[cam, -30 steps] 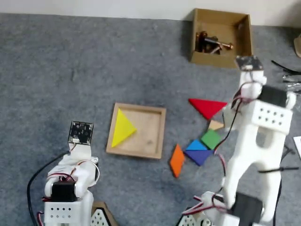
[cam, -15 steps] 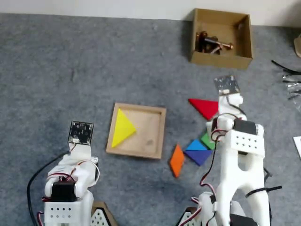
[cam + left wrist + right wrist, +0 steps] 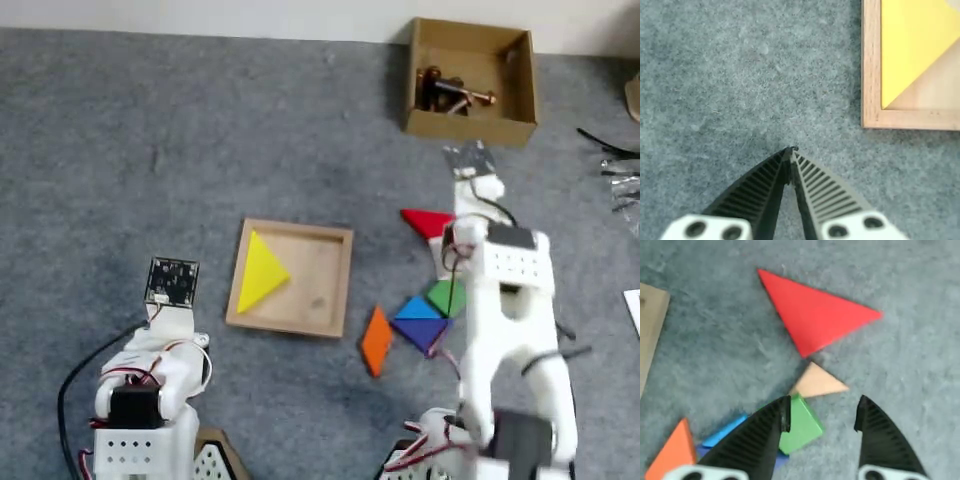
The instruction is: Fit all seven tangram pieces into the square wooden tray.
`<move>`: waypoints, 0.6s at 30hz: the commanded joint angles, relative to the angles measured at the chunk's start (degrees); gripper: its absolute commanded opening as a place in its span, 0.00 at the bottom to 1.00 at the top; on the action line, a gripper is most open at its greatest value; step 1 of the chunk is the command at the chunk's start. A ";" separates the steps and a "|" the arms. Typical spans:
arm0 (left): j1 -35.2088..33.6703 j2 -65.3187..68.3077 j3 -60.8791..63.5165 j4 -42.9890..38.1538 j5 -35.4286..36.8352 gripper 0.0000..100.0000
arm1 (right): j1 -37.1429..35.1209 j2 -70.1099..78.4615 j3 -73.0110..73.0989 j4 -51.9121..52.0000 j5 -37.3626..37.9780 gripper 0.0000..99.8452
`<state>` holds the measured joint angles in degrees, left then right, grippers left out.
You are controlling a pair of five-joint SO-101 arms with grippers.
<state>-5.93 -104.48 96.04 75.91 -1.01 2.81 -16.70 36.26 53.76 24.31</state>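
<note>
The square wooden tray (image 3: pixel 322 282) lies mid-table with a yellow triangle (image 3: pixel 259 272) in its left half. To its right on the carpet lie a red triangle (image 3: pixel 424 221), a green square (image 3: pixel 447 297), a blue triangle (image 3: pixel 417 309) over a purple piece (image 3: pixel 426 336), and an orange parallelogram (image 3: pixel 376 340). My right gripper (image 3: pixel 823 406) hangs open above the carpet beside the green square (image 3: pixel 799 426), just short of a small tan triangle (image 3: pixel 817 382) and the red triangle (image 3: pixel 815 312). My left gripper (image 3: pixel 790 150) is shut and empty, low over the carpet near the tray's edge (image 3: pixel 870 75).
A cardboard box (image 3: pixel 470 80) with metal parts stands at the back right. Cables and small items lie at the table's right edge (image 3: pixel 612 165). The right arm's white body (image 3: pixel 505 300) covers the carpet right of the pieces. Bare carpet spreads left of the tray.
The right arm has swung left and forward from the table's right side, and now stands over the red and tan triangles. The left arm and all pieces have stayed put.
</note>
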 commanded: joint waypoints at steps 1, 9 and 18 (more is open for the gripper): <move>0.66 -0.57 1.01 0.18 0.09 0.01 | -2.95 6.46 -8.84 -0.13 4.75 0.21; 0.66 -0.57 1.01 0.18 0.09 0.01 | -4.00 21.05 -26.59 7.69 17.67 0.26; 0.66 -0.57 1.01 0.18 0.09 0.01 | -3.91 28.53 -33.98 10.42 28.92 0.37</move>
<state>-5.93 -104.48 96.04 75.91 -1.01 -0.62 11.60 6.46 63.43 49.63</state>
